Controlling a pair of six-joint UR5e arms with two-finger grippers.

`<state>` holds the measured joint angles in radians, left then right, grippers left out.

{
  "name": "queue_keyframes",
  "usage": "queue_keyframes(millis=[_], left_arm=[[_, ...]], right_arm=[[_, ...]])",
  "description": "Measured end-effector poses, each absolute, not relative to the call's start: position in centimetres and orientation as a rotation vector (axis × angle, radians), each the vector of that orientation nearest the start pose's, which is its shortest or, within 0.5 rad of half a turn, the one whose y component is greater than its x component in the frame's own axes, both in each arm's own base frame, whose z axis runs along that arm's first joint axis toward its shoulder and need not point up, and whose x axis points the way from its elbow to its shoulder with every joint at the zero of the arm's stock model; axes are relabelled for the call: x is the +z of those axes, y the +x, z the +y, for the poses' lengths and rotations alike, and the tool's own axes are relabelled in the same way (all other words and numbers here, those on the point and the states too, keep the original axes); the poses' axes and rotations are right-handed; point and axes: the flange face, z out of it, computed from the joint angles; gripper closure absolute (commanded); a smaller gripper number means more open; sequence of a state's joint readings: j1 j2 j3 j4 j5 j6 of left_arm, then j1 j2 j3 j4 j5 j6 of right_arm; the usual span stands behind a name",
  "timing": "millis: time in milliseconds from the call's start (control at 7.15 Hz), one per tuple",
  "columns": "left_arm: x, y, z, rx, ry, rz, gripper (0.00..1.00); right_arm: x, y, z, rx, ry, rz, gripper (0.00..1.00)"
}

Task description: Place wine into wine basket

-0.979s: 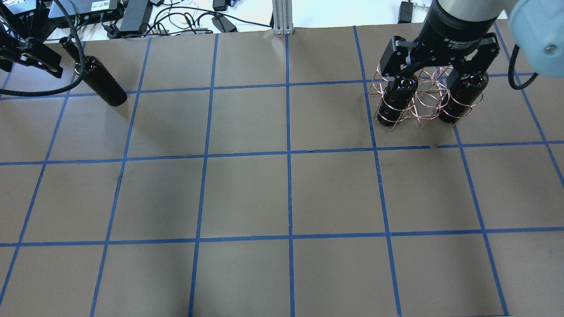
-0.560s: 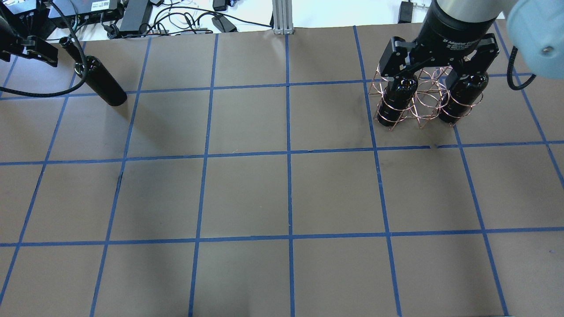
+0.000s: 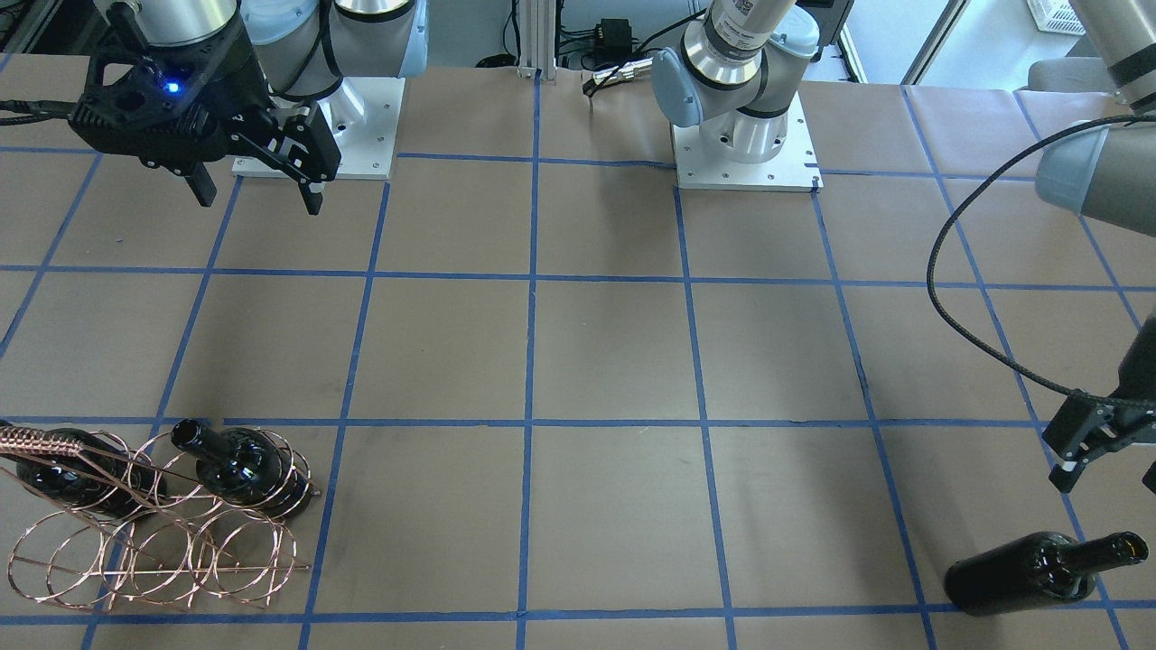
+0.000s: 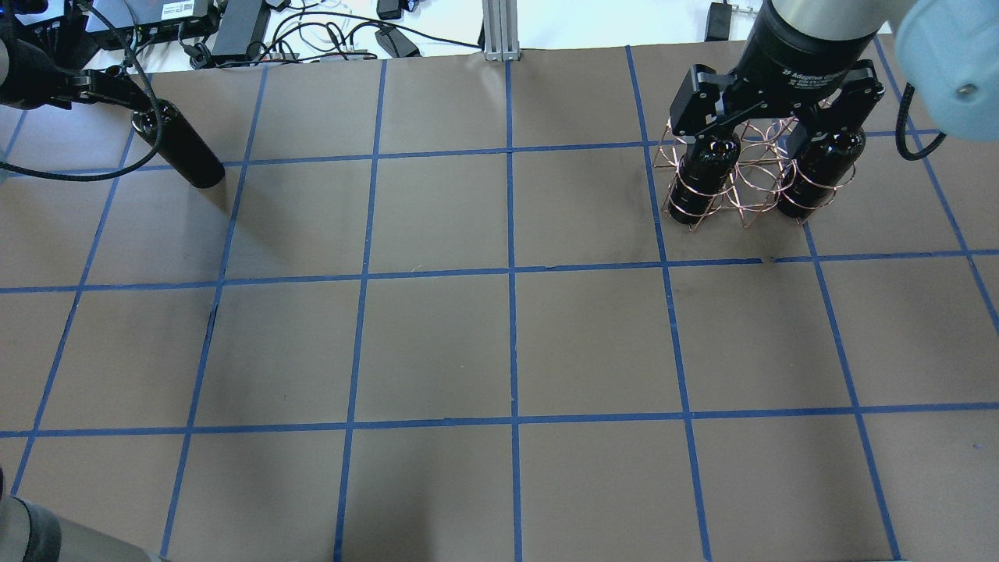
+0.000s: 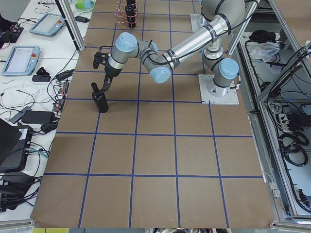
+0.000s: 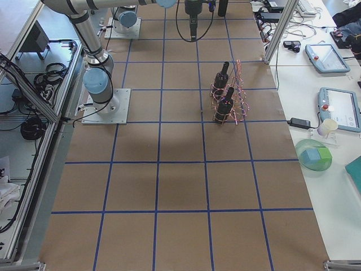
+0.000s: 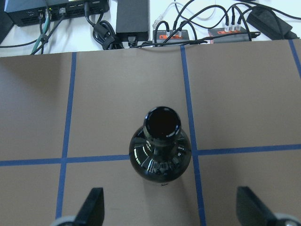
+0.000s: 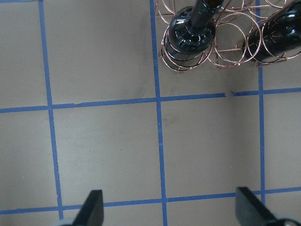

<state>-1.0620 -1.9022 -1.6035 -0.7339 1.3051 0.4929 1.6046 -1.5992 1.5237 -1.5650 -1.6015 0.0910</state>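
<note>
One wine [image 4: 178,148] bottle, dark and glossy, stands upright at the table's far left corner, also seen as the wine [image 3: 1030,573] bottle and the wine [image 7: 161,150] bottle from above. My left gripper [image 7: 170,200] is open and hangs over it, its fingers apart from the glass; the left gripper [image 3: 1104,465] shows beside the neck. The copper wine basket [image 4: 741,187] stands at the far right with two bottles in it [image 3: 239,465]. My right gripper [image 4: 773,117] is open above the basket [image 8: 221,44] and holds nothing.
Cables and power boxes [image 4: 234,31] line the table's far edge beside an aluminium post [image 4: 499,31]. The two arm bases [image 3: 745,135] stand on white plates. Blue tape lines grid the brown table [image 4: 507,336]. Side tables carry tablets [image 5: 24,58].
My left gripper has swung and shifted towards the standing bottle's neck, now over it. The bottle, the basket and my right gripper have hardly moved.
</note>
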Motion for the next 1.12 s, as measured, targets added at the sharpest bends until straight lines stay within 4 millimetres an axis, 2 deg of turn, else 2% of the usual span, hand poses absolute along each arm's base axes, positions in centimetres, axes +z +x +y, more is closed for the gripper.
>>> queue_keyframes(millis=[280,699,1119], left_arm=[[37.5,17.7,-64.6,-0.902,0.092,3.009,0.00],[37.6,18.3,-66.3,-0.957,0.114,2.981,0.00],[36.9,18.1,-67.3,-1.016,0.148,3.007,0.09]], right_arm=[[52.4,14.6,-48.1,-0.112,0.092,3.169,0.00],[52.3,14.6,-48.0,-0.109,0.096,3.168,0.00],[52.4,14.6,-48.1,-0.119,0.111,3.170,0.00]])
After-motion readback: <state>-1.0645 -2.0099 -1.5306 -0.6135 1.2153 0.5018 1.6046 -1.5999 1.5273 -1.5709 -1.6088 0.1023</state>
